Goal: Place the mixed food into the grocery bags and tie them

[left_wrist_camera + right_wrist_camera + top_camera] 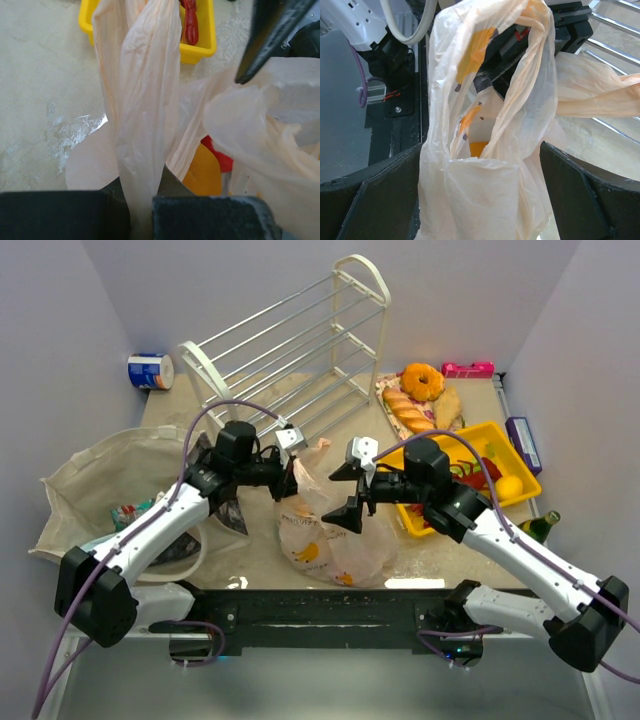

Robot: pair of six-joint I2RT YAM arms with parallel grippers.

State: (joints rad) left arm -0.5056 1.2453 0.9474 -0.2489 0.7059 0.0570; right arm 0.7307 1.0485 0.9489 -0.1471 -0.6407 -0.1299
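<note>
- Fingers (210, 217) of my left gripper (288, 476) are pressed together on a twisted loop handle of the peach-pink bag (322, 532), which runs out ahead of them in the wrist view.
- My right gripper (346, 496) stands spread wide and clamps nothing. A bunched fold of the same bag hangs in the gap between its fingers (585, 200), and I cannot tell whether the film touches them.
- The bag's body sags on the table (250, 552) below and between my two grippers, with orange, yellow and red food pieces (205, 172) showing through the film.
- The cloth tote (100, 480) lies slumped well to the left of my left fingers.
- The yellow tray (505, 455) sits to the right of my right fingers, a red lobster (189, 25) in it.
</note>
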